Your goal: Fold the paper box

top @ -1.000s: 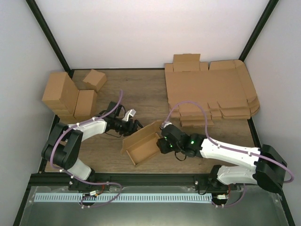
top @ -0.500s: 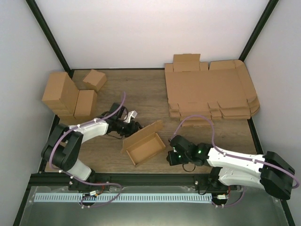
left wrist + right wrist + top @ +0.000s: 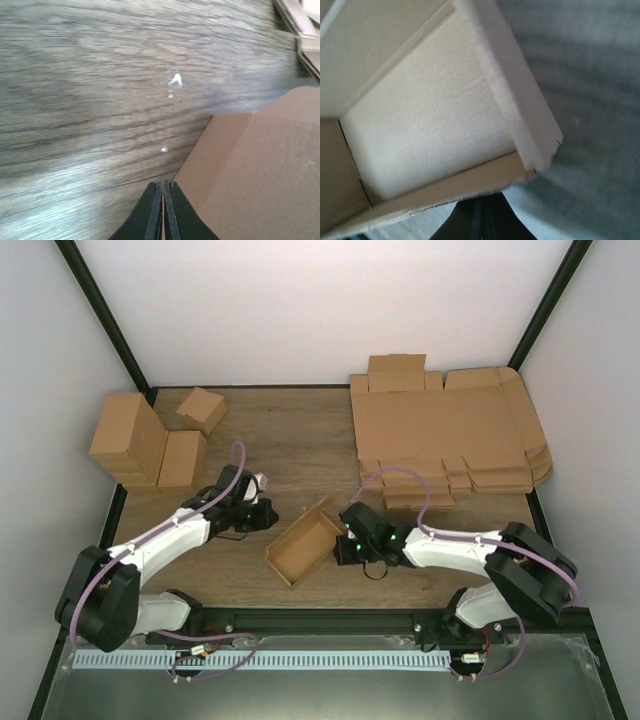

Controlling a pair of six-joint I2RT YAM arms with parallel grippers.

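Both of my grippers are now closing down completely. One second ago they were standing open; now the left gripper (image 3: pixel 266 516) is showing its two fingers pressed flat together, and the right gripper (image 3: pixel 346 546) the same. I am not seeing any cardboard between the fingers on either side, so I am judging that neither one is holding anything.

The right arm went back toward its base half a second ago and is now returning to the right end of the paper box (image 3: pixel 305 550). In the right wrist view its closed tips are sitting just under the end wall, looking into the open inside. The left arm is moving a little away to the left. In its wrist view the closed tips are touching or almost touching the edge of a cardboard panel; which one, I cannot tell.

For the task, I am thinking this means pushing with closed fingers, not pinching. The tray is already formed, but the lid flap is not yet folded over.

The box is lying on the wooden table (image 3: pixel 300 430), near the front edge, between my two grippers. Its long axis is running diagonally, from near-left to far-right. The open side is facing up, and the lid flap is rising along the far-left long side.
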